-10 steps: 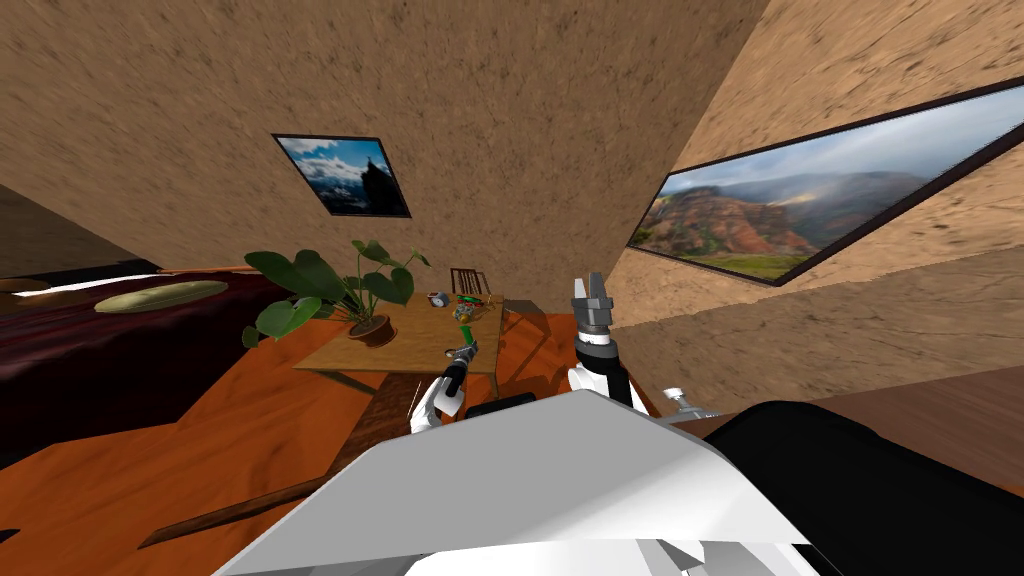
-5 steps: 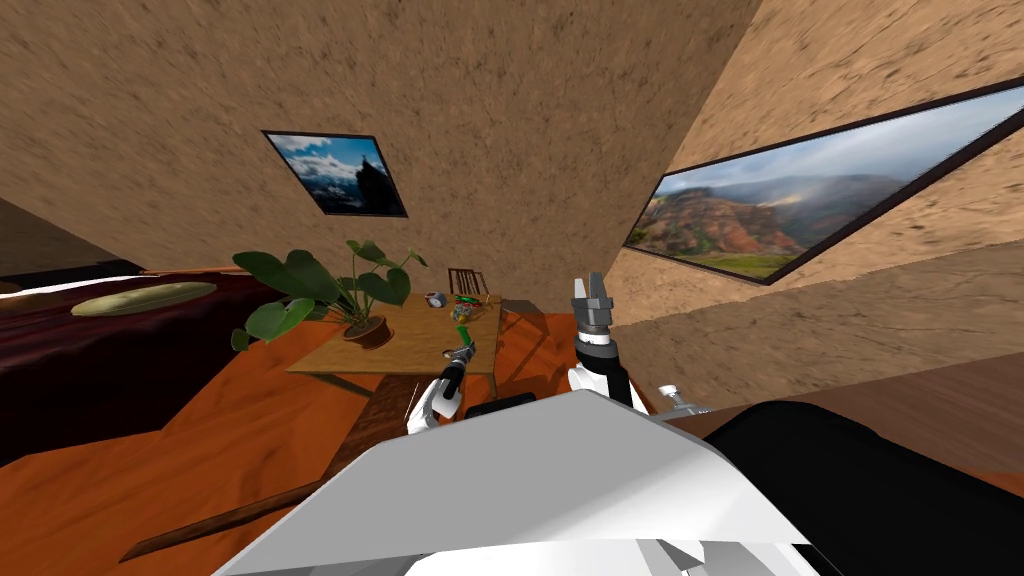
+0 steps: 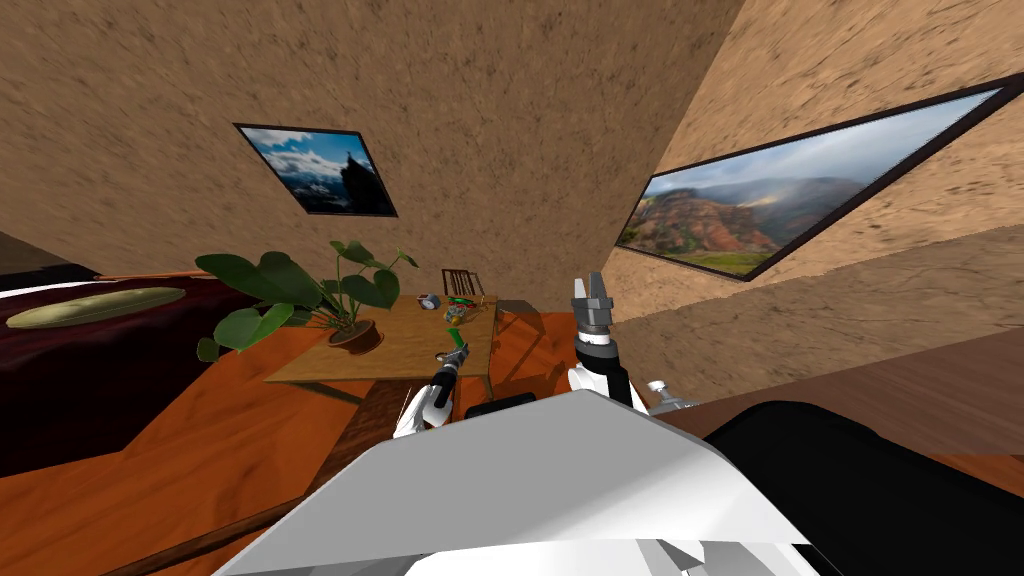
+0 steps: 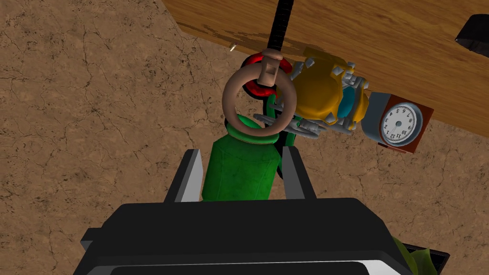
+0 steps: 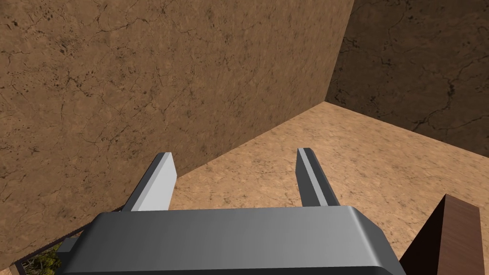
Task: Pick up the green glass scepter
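Grasp looks done: left end effector (image 4: 240,152) clamped on green scepter (image 4: 239,177) over desk (image 3: 400,350), eleven o'clock; lifting clear is left. Right end effector (image 5: 235,153) idle, fingers apart.

Head far, left wrist near table (image 4: 382,33)

Left wrist view: green scepter (image 4: 239,176), lower shaft hidden behind the dark body of the left gripper (image 4: 239,150). Its head is overlapped by a tan ring (image 4: 227,102), shape not readable. Red ring (image 4: 252,89) mostly covered by the same tan ring. Black rod (image 4: 281,19) cut off by the frame edge. Dark object (image 4: 473,29) near the clock (image 4: 398,123) also cut off, identity unknown.

Head view, centre: small things (image 3: 456,312) at the far end of the table (image 3: 390,350), too small to name. Landscape picture (image 3: 790,215) clipped at right edge.
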You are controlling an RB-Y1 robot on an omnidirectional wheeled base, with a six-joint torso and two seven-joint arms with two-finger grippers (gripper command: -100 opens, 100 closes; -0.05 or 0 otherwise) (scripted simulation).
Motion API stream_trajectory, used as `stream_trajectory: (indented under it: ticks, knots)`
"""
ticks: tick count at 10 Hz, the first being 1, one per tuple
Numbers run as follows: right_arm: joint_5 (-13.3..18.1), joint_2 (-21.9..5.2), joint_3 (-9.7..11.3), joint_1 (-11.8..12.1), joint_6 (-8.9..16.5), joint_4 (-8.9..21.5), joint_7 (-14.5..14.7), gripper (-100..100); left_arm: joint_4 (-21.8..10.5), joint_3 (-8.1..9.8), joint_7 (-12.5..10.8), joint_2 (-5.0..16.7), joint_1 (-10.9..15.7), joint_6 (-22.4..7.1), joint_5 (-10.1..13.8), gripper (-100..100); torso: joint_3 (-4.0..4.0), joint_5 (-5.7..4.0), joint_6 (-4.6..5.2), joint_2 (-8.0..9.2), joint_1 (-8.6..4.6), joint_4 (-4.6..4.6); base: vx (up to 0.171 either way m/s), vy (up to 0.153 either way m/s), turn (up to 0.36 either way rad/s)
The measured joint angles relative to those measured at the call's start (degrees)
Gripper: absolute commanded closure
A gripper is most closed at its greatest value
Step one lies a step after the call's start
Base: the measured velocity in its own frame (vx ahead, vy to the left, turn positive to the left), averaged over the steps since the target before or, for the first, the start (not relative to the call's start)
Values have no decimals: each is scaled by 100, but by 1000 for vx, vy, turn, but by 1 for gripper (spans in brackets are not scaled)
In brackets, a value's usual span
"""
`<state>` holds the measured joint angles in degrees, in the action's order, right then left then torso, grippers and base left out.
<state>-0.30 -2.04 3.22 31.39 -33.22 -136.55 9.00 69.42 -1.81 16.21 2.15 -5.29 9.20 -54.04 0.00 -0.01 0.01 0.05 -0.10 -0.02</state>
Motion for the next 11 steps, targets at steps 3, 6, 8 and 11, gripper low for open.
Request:
stream_trajectory:
  ticks: [3,6,8,11]
  knots:
    - [0,0,0,0,0,0,0,0,103,236,-523,43,-115,168,-506,100,-2,1,0,-4,3,-1,3,-38,-68]
    - [0,0,0,0,0,0,0,0,195,450,-911,65,-246,352,-923,100,-2,2,1,-4,7,0,2,-27,-40]
    - [0,0,0,0,0,0,0,0,253,634,-1128,54,-331,479,-1214,100,-1,0,0,-3,5,1,-1,-20,-18]
    - [0,0,0,0,0,0,0,0,426,730,-1565,123,-475,542,-1575,100,-1,1,0,-2,4,0,1,-36,-71]
